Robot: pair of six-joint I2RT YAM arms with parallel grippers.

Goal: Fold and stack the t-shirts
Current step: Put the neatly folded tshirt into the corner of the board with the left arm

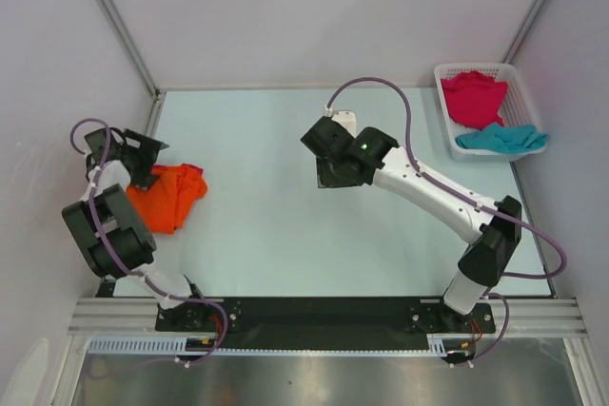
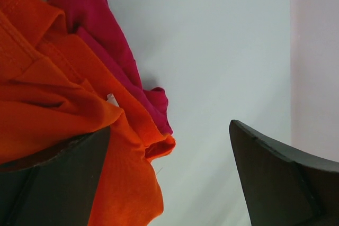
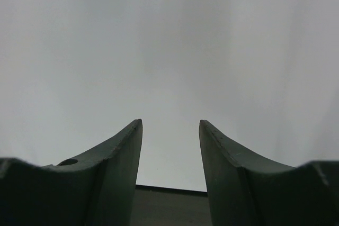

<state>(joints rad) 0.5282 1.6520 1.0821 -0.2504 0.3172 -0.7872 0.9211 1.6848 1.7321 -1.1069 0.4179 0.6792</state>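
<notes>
At the left of the smooth pale table (image 1: 285,235), a crumpled orange t-shirt (image 1: 171,197) is seen lying over a magenta t-shirt (image 2: 106,30). The left gripper (image 1: 147,164) is spread wide at their edge. Mid-table, the right gripper (image 3: 170,125) is held parted and empty. Far right, a second magenta t-shirt (image 1: 473,97) and a teal t-shirt (image 1: 500,140) are bunched in a white lattice basket (image 1: 476,67).

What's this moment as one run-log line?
left gripper open at orange t-shirt | right gripper open, empty, above table | magenta t-shirt, teal t-shirt in basket
</notes>
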